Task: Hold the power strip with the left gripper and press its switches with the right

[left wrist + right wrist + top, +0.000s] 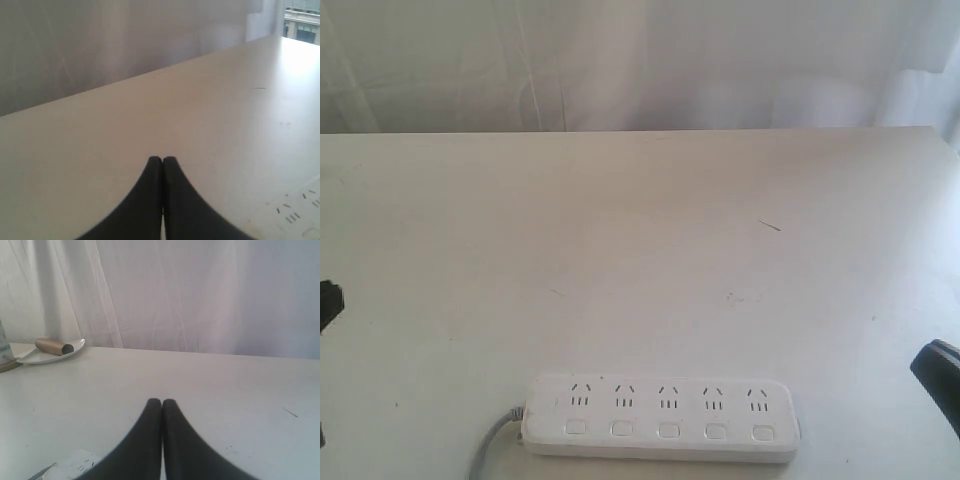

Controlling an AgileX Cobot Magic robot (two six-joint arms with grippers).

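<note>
The white power strip (660,418) lies along the table's near edge, its five outlets in a row with the small white switches (669,430) below them and a grey cord (492,440) leaving its left end. A corner of the power strip (300,210) shows in the left wrist view, and the power strip (75,464) also shows in the right wrist view. My left gripper (162,160) is shut and empty, far to the strip's left; only a black bit of the left gripper (328,303) shows at the exterior view's edge. My right gripper (162,402) is shut with nothing held; the right gripper (940,375) sits to the strip's right.
The white table (640,250) runs back to a pale curtain (640,60). In the right wrist view a white dish (47,354) with a brown cylinder (52,346) sits at a far table corner, beside a partly seen object (5,355).
</note>
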